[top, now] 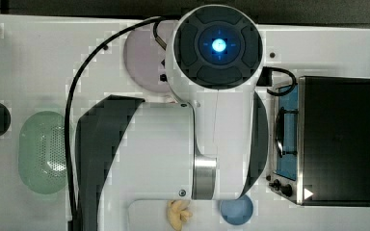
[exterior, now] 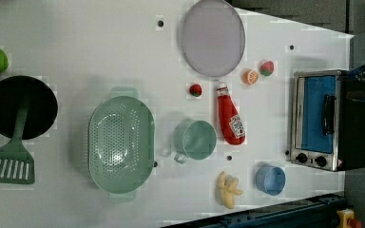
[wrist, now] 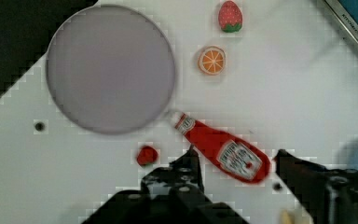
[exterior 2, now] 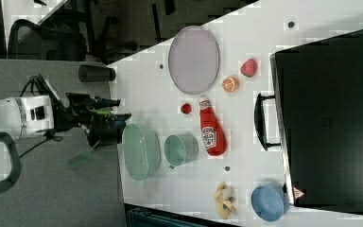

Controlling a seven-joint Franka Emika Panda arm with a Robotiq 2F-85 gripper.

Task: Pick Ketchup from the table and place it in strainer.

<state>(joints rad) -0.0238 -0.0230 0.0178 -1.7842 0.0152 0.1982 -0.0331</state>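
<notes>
- Gripper (wrist: 235, 161): in the wrist view the 2 fingers (wrist: 186, 170) stand well apart with bare table between them; nothing is held. In the right view the gripper (exterior 2: 116, 120) sits high at the end of the white arm (exterior 2: 23, 116), clear of the table top
- Ketchup (exterior: 230, 118): lies on its side on the white table (exterior: 76, 47), untouched. In the left view its white cap points toward the grey plate (exterior: 212, 37) and the bottle rests between the green cup (exterior: 195, 139) and the toaster oven (exterior: 321, 118)
- In the wrist view the Ketchup (wrist: 221, 147) lies slanted, its label end reaching into the gap between the fingers without contact
- Strainer (exterior: 120, 143): upright on the table with nothing inside it, at the left view's left of the green cup and well apart from the bottle
- 1 small strawberry (exterior: 195, 90) lies near the bottle's cap; an orange slice (exterior: 250, 76) and a larger strawberry (exterior: 266, 68) lie beyond it, near the plate
- Blue bowl (exterior: 270, 180) and banana (exterior: 229, 189) sit near the table edge
- Black pan (exterior: 21, 107) with green spatula (exterior: 12, 159) stands at the left view's far left
</notes>
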